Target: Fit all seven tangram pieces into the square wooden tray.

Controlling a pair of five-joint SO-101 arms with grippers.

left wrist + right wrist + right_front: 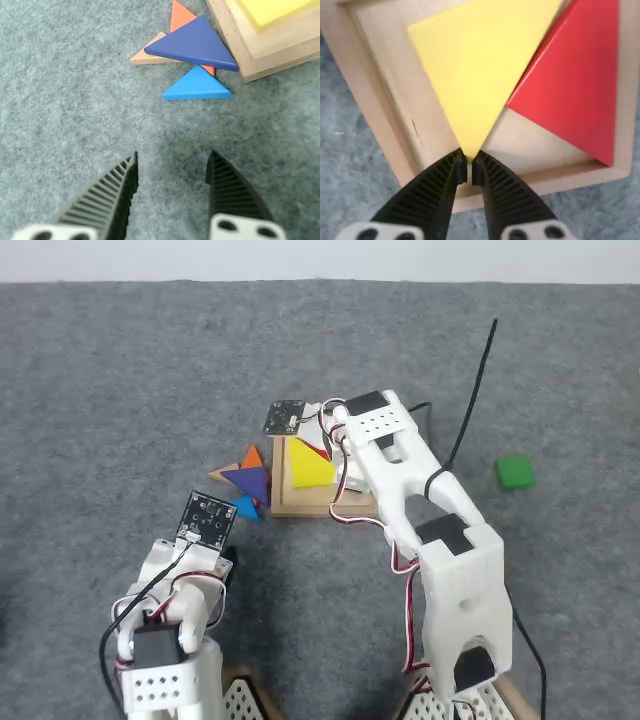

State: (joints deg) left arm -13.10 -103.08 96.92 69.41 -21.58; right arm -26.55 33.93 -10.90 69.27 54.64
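The right jaws are clenched on one corner of the yellow triangle (480, 65), inside the tray. The left jaws are released and spread wide above bare counter (120, 390), holding nothing.

The counter is covered in grey, felt-like material. The right arm (440, 530) stretches across it to the square wooden tray (290, 502), which sits near the middle. The left arm (170, 640) stops short of the tray, with its jaws near a cluster of loose pieces.

The yellow triangle is the largest piece in the tray. A red triangle (575, 90) lies just beside it, a short edge along the yellow one's long edge, in the tray's corner.

Four pieces lie on the counter just outside the tray. A dark blue triangle (195, 45) rests on top of an orange piece (180, 17), and one of its corners is at the tray's outer wall. A small light blue triangle (197, 86) lies just beside them, nearest the left jaws. A tan piece (147, 56) pokes out from under the dark blue triangle on the side away from the tray.

A small green square (514, 472) lies alone, well apart on the far side of the right arm.
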